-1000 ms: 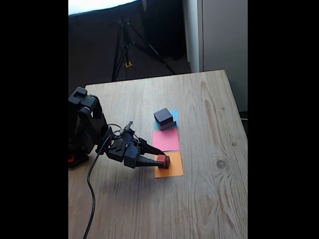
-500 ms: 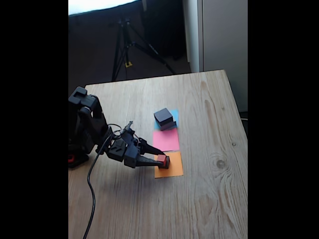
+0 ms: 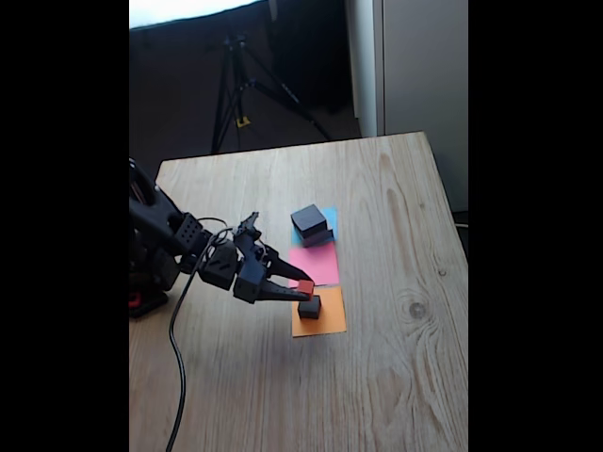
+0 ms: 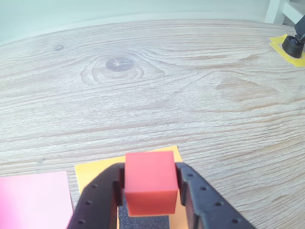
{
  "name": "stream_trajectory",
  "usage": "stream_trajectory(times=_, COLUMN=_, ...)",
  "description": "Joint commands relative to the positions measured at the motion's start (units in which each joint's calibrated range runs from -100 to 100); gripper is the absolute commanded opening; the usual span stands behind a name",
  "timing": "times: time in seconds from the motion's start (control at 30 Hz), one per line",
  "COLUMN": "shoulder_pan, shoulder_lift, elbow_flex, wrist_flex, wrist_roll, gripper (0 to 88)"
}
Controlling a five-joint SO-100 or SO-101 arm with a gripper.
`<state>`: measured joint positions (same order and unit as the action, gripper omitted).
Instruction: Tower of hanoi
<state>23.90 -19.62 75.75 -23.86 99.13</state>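
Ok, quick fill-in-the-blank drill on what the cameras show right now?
1. The gripper is shut on the ____ cube.
2. The small black cube sits on the ____ paper square.
3. The black slab rests over the ____ paper square.
4. The paper square with no block on it is ____.

Missing words: red; orange; blue; pink

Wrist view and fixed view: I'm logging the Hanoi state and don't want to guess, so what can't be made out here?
- Small black cube: in the wrist view mostly hidden under the red cube and cut by the bottom edge.
- Stack on the blue paper: too small and dark in the fixed view to count its blocks.
- Gripper fingers: rear parts cut off by the wrist view's bottom edge.
- Arm base: cropped at the fixed view's left black border.
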Motion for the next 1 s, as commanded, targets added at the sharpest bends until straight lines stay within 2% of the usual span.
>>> stream_trajectory(times=0.0, shoulder_pan=-1.38, shoulder_lift=-13.91, elbow_flex=-10.84, wrist_flex=28.59, wrist_roll=0.87, gripper=0.8)
stream_trajectory(times=0.17, shoulder_pan=-3.47, shoulder_lift=-20.8, elbow_flex=-29.2, wrist_flex=60.24, wrist_roll=0.2, gripper=0.8)
stream_trajectory(times=0.23, shoulder_pan=-4.72, shoulder_lift=-22.09, elbow_flex=-35.93, wrist_flex=69.63, wrist_roll=0.03, gripper=0.8)
stream_trajectory(times=0.4, shoulder_pan=-8.07, shoulder_lift=-21.48, elbow_flex=-52.66, wrist_flex=86.47, wrist_roll=-4.15, gripper=0.8)
stream_trajectory(times=0.67, shoulder_pan=-11.99, shoulder_lift=-20.57, elbow_flex=-70.39, wrist_flex=103.22, wrist_roll=-7.49, gripper=0.8)
stream_trajectory(times=0.8, shoulder_pan=-14.42, shoulder_lift=-22.01, elbow_flex=-72.02, wrist_flex=106.7, wrist_roll=-9.33, gripper=0.8)
stream_trajectory(times=0.97, shoulder_pan=-16.59, shoulder_lift=-24.43, elbow_flex=-71.84, wrist_flex=109.21, wrist_roll=-9.33, gripper=0.8)
